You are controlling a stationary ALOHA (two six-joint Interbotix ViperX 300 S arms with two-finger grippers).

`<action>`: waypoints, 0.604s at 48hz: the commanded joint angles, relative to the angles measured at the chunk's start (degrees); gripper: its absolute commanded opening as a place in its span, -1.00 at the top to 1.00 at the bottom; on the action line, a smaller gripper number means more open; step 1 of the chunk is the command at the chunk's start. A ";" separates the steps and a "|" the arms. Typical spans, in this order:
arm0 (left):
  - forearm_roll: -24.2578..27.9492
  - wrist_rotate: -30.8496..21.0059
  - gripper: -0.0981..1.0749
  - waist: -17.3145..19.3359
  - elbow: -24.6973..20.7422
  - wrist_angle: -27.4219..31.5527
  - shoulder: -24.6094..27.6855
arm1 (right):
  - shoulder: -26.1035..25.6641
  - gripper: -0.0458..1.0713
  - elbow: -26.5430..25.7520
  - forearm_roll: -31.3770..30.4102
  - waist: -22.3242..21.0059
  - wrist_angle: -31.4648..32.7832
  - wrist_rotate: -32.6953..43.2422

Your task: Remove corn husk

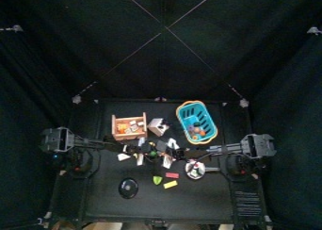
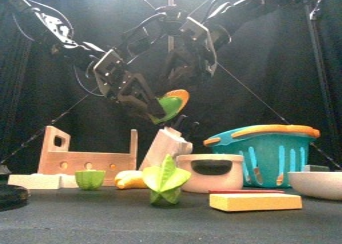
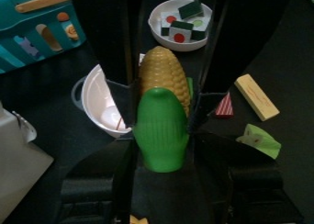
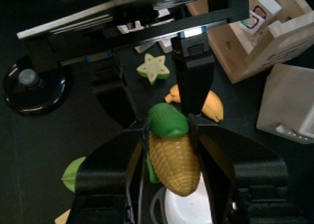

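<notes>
The corn is held in the air above the table's middle, between both grippers. Its green corn husk [image 3: 162,128] caps one end of the yellow cob [image 3: 163,76]. My left gripper [image 3: 162,99] is shut on the husk end, with a jaw on each side. My right gripper [image 4: 172,150] is shut on the yellow cob [image 4: 175,168], and the husk [image 4: 168,122] points away toward the left arm. In the front view the corn [image 2: 168,106] hangs tilted, well above the things on the table.
Below stand a blue basket [image 2: 261,148], a wooden rack [image 2: 80,153], a white bowl [image 2: 214,171], a green star-shaped piece [image 2: 166,183] and a yellow block [image 2: 254,201]. Another white bowl [image 3: 157,16] holds small pieces.
</notes>
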 commanded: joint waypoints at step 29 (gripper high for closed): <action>-0.09 -0.09 -0.22 0.26 -0.79 -0.35 -0.53 | -1.23 0.27 1.76 4.92 -3.16 -4.57 0.26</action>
